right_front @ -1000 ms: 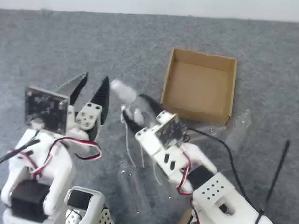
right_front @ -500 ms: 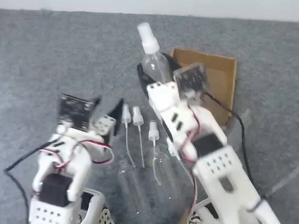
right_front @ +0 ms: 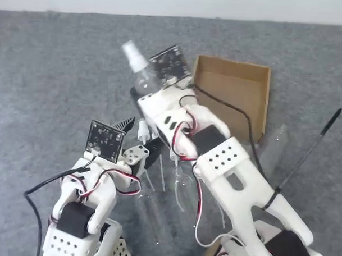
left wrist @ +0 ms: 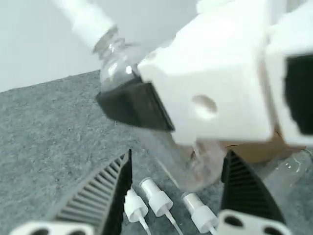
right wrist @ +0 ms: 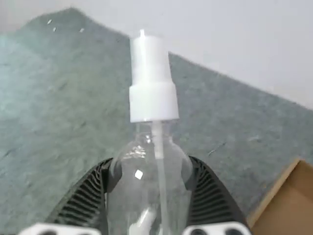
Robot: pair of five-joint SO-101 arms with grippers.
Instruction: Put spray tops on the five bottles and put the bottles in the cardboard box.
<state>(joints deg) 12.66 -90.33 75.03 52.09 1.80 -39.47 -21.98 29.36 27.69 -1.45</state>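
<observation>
the right claw [right wrist: 151,166] pinches a capped bottle [right_front: 142,80], left claw [left wrist: 178,164] spread; boxing step, i'd guess, needing a swing over the cardboard box [right_front: 232,63].

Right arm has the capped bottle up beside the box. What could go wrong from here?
1. The bottle, tilted in the right gripper, hangs outside the cardboard box; it may hit the wall going in.
2. The open left gripper sits close by its base, over loose spray tops; the arms may clash or scatter them.
</observation>
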